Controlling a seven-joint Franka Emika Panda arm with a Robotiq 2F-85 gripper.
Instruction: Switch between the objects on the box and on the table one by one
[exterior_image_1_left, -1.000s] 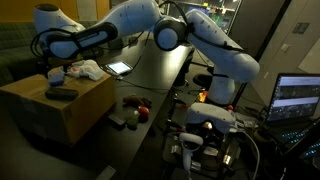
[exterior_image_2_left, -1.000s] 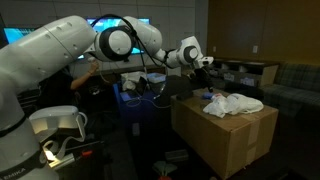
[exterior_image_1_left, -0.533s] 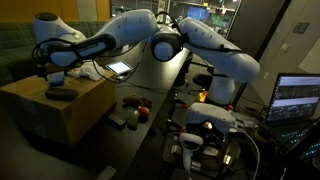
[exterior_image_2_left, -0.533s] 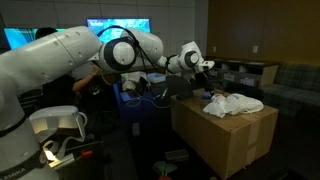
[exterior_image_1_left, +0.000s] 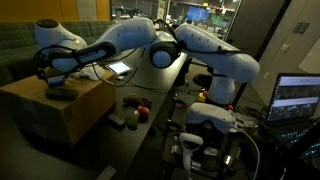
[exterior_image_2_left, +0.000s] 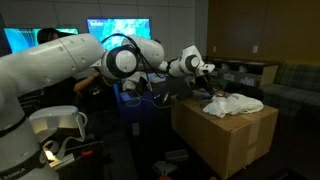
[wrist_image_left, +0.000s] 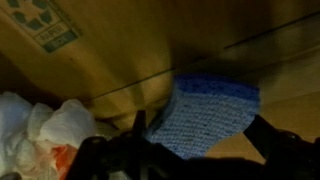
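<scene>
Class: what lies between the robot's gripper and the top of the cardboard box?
A blue woven piece, flat on the cardboard box, just beyond the open gripper; the wrist view shows it.

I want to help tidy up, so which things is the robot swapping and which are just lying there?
For the job: cardboard box, white plastic bag, blue piece, black bar, red piece, table.
Just lying about: tablet, laptop, green sofa.
</scene>
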